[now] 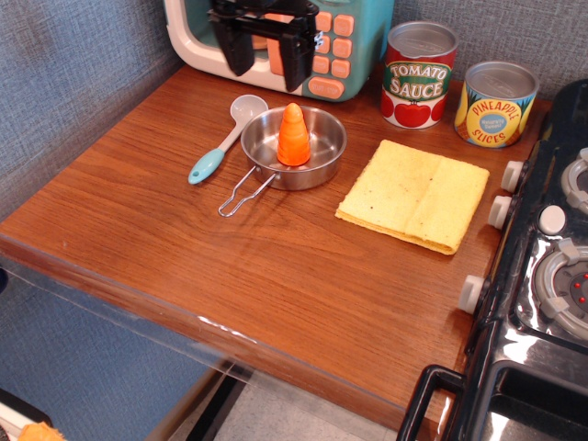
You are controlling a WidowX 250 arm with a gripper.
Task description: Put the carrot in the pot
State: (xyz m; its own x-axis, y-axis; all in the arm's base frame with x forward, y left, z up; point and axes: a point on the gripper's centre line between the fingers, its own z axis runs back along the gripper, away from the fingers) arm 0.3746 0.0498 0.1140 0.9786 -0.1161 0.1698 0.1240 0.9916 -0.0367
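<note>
The orange ridged carrot (292,136) stands upright, tip up, inside the shallow steel pot (323,162). The pot sits on the wooden counter with its wire handle (243,192) pointing to the front left. My black gripper (267,64) is open and empty. It hangs well above and behind the pot, in front of the toy microwave, with its two fingers spread wide and clear of the carrot.
A white spoon with a teal handle (223,140) lies left of the pot. A folded yellow cloth (413,194) lies to the right. Tomato sauce (418,73) and pineapple (495,103) tins stand at the back. A toy microwave (344,37) is behind, a stove (551,266) at right.
</note>
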